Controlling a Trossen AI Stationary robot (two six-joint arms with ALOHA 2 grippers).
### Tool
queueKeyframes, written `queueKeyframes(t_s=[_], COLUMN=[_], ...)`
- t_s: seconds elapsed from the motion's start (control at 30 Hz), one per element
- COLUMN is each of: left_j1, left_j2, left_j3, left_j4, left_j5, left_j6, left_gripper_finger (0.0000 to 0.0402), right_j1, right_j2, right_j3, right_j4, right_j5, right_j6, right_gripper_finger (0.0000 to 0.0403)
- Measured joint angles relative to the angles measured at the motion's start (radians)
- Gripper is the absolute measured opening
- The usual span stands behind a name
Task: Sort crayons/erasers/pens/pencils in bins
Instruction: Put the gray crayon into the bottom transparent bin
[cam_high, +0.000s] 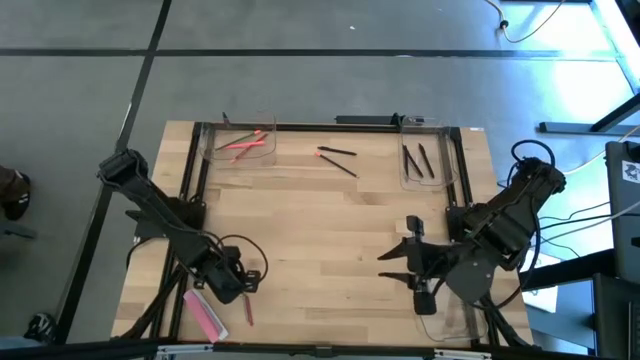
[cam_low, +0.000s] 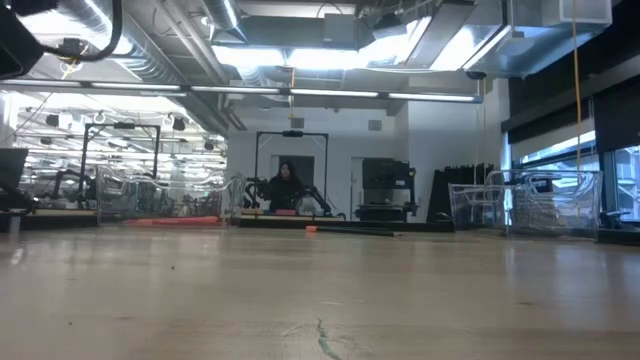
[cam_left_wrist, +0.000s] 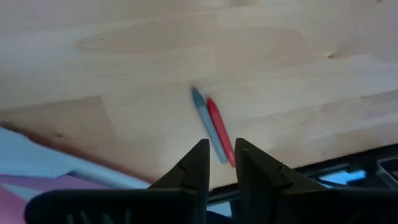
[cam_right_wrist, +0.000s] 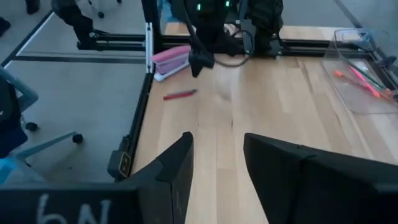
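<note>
My left pincer (cam_high: 243, 280) hangs over the near left corner of the table (cam_high: 300, 230), its 2 fingers standing a narrow gap apart with nothing between them. Straight ahead of those fingertips, in my left wrist view, lie 2 short pencils (cam_left_wrist: 214, 130), 1 blue and 1 red, side by side and touching along their length on the bare wood. Their long axis runs nearly in line with my reach rather than across it, so the fingers stand roughly to either side of that line already; I judge I would still have to slide forward and come down to get 1 stick between them. From above, only a reddish sliver shows just beside my left pincer, next to the wide pink bar (cam_high: 204, 314) at the table's edge.

My right pincer (cam_high: 425, 290) waits at the near right side, fingers spread and empty, above the near clear bin (cam_high: 470, 322). It is well apart from the pencils, so the left arm is plainly the nearer one.

At the far edge, the left bin (cam_high: 215, 152) holds pink and dark green pencils, the right bin (cam_high: 445, 175) holds 3 black pens (cam_high: 420, 160), and 2 more sticks lie loose between them: a black pen (cam_high: 343, 168) and a dark stick with an orange tip (cam_high: 337, 152).
</note>
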Motion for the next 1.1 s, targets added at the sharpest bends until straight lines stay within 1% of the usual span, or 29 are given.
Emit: queueKeyframes(t_s=[0.2, 0.37, 0.6, 1.1], left_j1=[0.0, 0.001, 0.001, 0.001], left_j2=[0.103, 0.164, 0.191, 0.246], left_j3=[0.0, 0.0, 0.0, 0.001], left_j4=[0.071, 0.109, 0.112, 0.118], left_j5=[0.045, 0.047, 0.072, 0.074], left_j6=[0.0, 0.001, -0.001, -0.027], left_gripper_finger=[0.0069, 0.0069, 0.0069, 0.0069], right_j1=[0.0, -0.005, -0.005, -0.017], right_j2=[0.0, 0.0, 0.0, 0.0], right_j3=[0.004, 0.004, 0.004, 0.003], right_j4=[0.013, 0.013, 0.013, 0.012], right_j5=[0.0, 0.0, 0.0, 0.001], right_j6=[-0.034, -0.02, -0.021, -0.028], right_gripper_finger=[0.0143, 0.0143, 0.0143, 0.0143])
